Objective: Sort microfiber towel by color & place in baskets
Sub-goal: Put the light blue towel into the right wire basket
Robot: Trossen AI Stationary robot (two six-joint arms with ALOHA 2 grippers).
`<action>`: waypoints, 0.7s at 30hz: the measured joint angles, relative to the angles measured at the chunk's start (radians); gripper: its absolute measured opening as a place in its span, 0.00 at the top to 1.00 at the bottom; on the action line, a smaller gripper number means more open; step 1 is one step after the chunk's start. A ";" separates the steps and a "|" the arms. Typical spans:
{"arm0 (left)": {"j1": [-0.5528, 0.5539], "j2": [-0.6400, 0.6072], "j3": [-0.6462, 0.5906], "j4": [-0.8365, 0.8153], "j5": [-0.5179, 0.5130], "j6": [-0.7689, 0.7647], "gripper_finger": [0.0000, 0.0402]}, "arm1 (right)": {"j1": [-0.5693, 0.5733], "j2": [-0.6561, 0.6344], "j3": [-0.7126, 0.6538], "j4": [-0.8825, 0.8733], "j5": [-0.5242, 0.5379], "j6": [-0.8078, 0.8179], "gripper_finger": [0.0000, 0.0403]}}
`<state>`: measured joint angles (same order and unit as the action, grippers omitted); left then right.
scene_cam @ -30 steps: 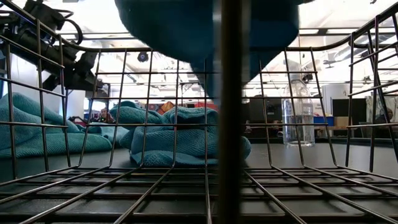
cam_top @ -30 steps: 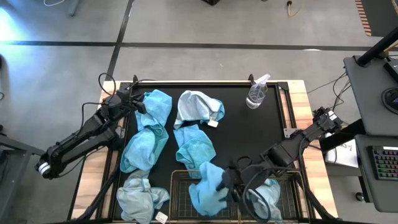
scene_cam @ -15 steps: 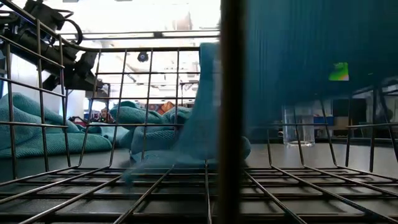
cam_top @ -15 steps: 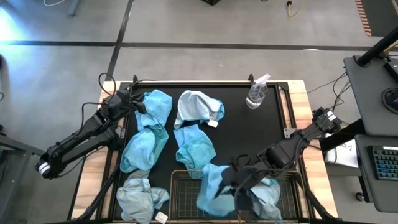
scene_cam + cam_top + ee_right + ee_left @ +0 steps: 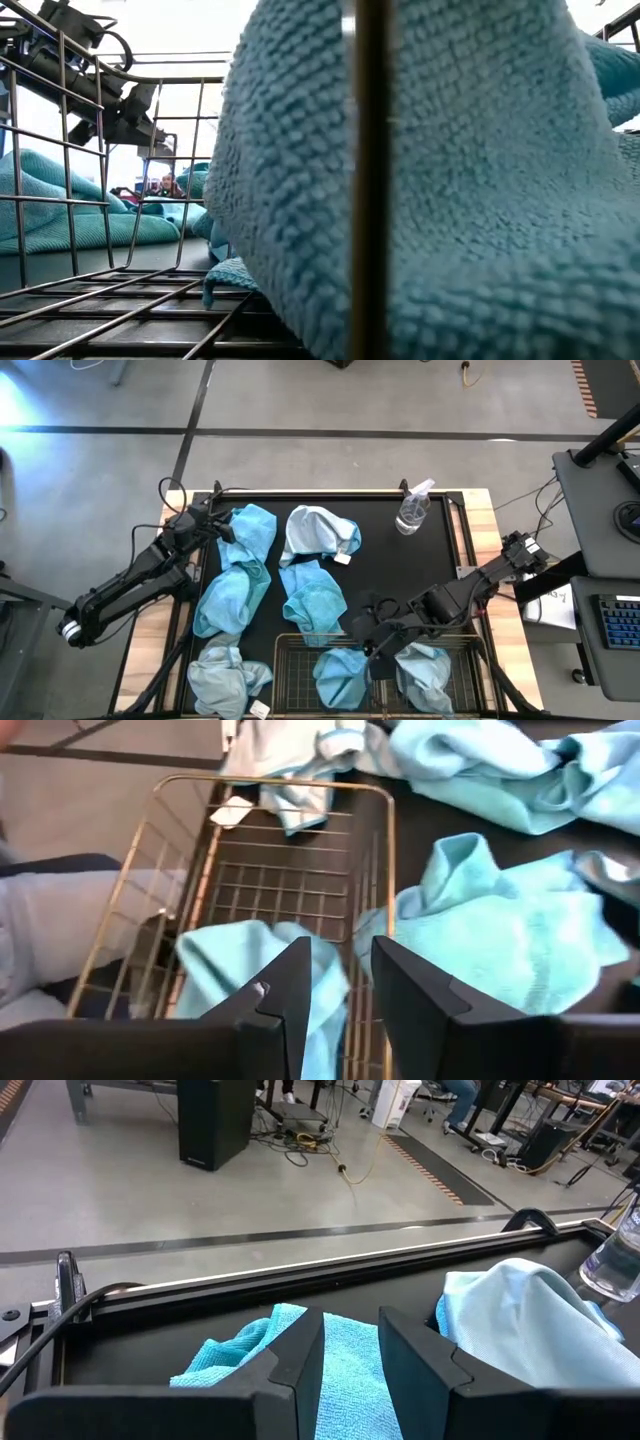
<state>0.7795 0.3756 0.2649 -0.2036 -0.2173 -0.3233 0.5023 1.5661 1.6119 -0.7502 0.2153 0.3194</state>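
I count seven towels: turquoise ones at (image 5: 250,528), (image 5: 230,598), (image 5: 313,595) and one in the left basket (image 5: 340,675); pale ones at (image 5: 318,532), (image 5: 228,678) and one in the right basket (image 5: 425,672). Two baskets, (image 5: 290,660) and (image 5: 478,660), sit side by side. One bottle (image 5: 413,508) stands on the table (image 5: 400,570), and two arms reach over it.

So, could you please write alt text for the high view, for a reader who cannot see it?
Seen from above, the right pincer hangs open over a wire basket holding a turquoise towel at the black table's near edge. The left pincer rests by more towels spread across the left half, with a spray bottle at the far edge.
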 joint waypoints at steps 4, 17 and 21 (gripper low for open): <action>0.000 0.000 0.000 0.000 0.000 -0.003 0.79 | -0.048 0.001 0.000 -0.001 0.072 -0.017 0.77; 0.000 0.000 0.000 0.000 0.000 -0.011 0.79 | -0.285 0.002 0.000 -0.115 0.201 -0.032 0.79; 0.000 0.000 0.000 0.000 0.000 -0.011 0.79 | -0.377 0.006 0.000 -0.099 0.205 -0.062 0.79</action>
<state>0.7794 0.3756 0.2649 -0.2035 -0.2170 -0.3340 0.1256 1.5722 1.6119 -0.8495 0.4202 0.2571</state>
